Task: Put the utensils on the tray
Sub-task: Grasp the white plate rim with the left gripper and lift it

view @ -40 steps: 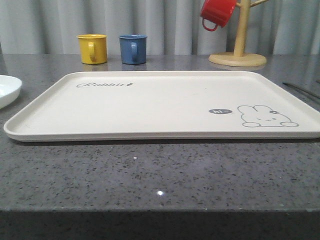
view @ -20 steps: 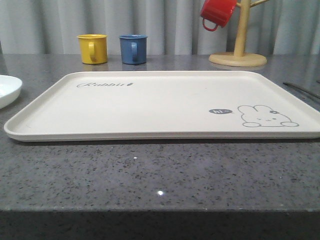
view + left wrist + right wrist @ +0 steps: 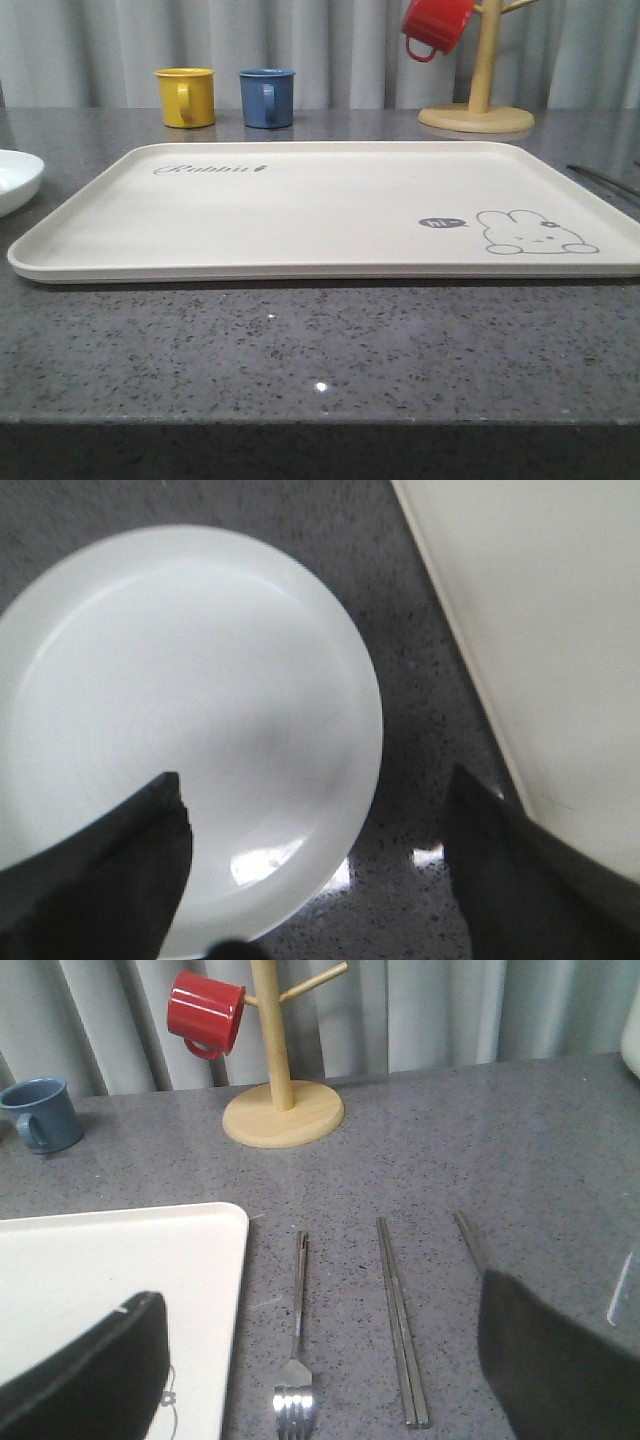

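Note:
The cream tray (image 3: 320, 210) lies in the middle of the table with nothing on it. To its right, on the dark counter, lie the utensils: a fork (image 3: 298, 1330), a pair of chopsticks (image 3: 400, 1320) and a third slim handle (image 3: 468, 1235), whose lower end is hidden behind one finger. A thin dark line of cutlery (image 3: 605, 180) shows at the front view's right edge. My right gripper (image 3: 320, 1380) hovers open above the fork and chopsticks, holding nothing. My left gripper (image 3: 315, 880) is open over the gap between a white plate (image 3: 190, 720) and the tray's edge (image 3: 540, 630).
The white plate (image 3: 15, 180) sits left of the tray. At the back stand a yellow mug (image 3: 185, 97) and a blue mug (image 3: 266, 97). A wooden mug tree (image 3: 478, 100) carries a red mug (image 3: 435, 25) at the back right.

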`<state>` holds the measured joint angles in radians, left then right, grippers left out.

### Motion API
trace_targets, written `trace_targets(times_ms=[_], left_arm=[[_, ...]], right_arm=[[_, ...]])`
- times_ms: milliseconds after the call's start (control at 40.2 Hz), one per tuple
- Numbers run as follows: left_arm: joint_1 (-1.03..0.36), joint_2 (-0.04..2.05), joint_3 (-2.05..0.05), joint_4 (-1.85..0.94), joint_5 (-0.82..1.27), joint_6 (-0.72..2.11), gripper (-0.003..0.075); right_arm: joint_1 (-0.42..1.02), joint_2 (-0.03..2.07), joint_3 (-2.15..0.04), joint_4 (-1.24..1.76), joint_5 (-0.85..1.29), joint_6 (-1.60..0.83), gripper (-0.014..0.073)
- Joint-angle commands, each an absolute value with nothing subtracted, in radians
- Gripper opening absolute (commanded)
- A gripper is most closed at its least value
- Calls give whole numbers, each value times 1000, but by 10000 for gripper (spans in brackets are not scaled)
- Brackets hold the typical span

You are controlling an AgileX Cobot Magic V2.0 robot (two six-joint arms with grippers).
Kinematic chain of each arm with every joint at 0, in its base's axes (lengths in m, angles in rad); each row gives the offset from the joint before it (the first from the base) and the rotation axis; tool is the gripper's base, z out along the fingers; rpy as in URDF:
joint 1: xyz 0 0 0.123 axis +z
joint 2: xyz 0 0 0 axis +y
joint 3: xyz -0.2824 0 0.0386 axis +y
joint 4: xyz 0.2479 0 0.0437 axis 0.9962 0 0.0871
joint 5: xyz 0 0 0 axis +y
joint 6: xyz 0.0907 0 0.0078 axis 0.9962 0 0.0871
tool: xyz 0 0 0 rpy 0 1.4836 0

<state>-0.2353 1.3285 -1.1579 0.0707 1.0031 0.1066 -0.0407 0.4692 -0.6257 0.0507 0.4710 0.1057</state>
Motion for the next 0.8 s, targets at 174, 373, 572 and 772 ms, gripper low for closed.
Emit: trace_targets(times_ms=[174, 373, 572, 772], left_arm=[[-243, 1492, -1232, 0, 1045, 176, 440], [-243, 1551, -1232, 0, 1032, 177, 439], [-243, 1588, -1232, 0, 1026, 177, 349], [-243, 1603, -1233, 0, 1037, 178, 86]], right_arm=[[-45, 478, -661, 51, 401, 100, 647], [-45, 478, -661, 51, 401, 100, 647], [-45, 478, -661, 51, 401, 100, 647], [-45, 478, -661, 51, 401, 100, 647]])
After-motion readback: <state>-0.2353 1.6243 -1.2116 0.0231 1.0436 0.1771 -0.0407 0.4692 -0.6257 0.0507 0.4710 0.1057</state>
